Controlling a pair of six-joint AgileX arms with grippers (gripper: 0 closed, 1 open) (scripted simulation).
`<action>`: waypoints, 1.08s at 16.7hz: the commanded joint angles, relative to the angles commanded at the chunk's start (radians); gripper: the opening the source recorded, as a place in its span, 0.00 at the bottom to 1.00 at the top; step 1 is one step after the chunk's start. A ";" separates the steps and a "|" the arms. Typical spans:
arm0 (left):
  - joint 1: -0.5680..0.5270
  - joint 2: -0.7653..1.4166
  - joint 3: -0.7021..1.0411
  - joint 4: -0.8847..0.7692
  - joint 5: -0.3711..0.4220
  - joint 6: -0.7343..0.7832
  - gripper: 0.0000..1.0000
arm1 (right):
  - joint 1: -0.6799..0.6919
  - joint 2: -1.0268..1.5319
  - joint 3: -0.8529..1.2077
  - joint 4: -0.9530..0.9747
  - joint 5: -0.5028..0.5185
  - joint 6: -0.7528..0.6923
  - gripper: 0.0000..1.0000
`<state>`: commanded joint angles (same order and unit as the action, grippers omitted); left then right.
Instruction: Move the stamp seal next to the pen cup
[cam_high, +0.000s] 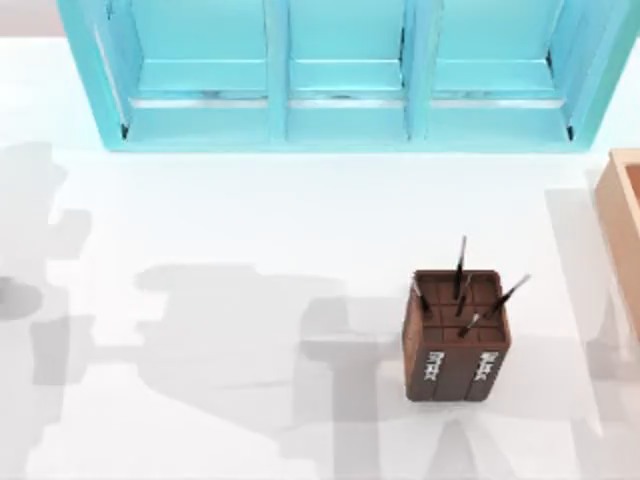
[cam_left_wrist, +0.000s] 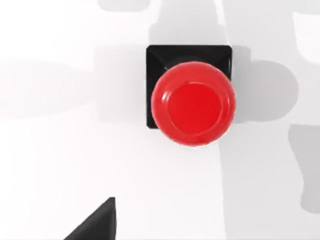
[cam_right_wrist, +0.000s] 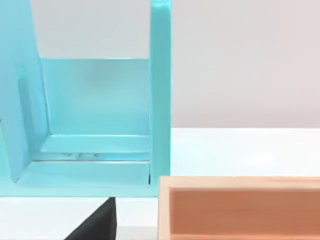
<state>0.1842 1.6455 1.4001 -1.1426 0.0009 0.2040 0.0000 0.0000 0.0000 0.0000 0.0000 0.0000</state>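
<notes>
left jaws: a dark fingertip juts into the left wrist view's edge; whether these jaws are open or closed cannot be told; nothing is seen held.
right jaws: a dark fingertip shows at the right wrist view's edge, close to the tan box; open or closed cannot be told.
stamp seal: seen from straight above in the left wrist view, upright on the white surface, glossy red rounded knob covering most of its black square base; nothing touches it, and the dark fingertip stays well apart from it.
pen cup: brown box-shaped holder, upright on the surface, toward the top view's right; grid-divided top, thin dark pens sticking out and leaning, white markings on its front.
stamp seal versus pen cup: their spacing cannot be told, as no view holds both.
teal shelf unit: beyond the pen cup, along the far edge, with three open bays.
tan box, top view: right of the pen cup, at the surface's right edge, apart from it.
shelf and box, right wrist view: teal shelf unit stands behind the tan box.
</notes>
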 joint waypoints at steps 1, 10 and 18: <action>0.007 0.061 0.060 -0.044 0.000 0.009 1.00 | 0.000 0.000 0.000 0.000 0.000 0.000 1.00; 0.032 0.268 0.271 -0.186 0.000 0.038 1.00 | 0.000 0.000 0.000 0.000 0.000 0.000 1.00; 0.031 0.297 0.137 -0.023 0.000 0.037 1.00 | 0.000 0.000 0.000 0.000 0.000 0.000 1.00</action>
<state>0.2156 1.9420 1.5370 -1.1652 0.0013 0.2411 0.0000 0.0000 0.0000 0.0000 0.0000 0.0000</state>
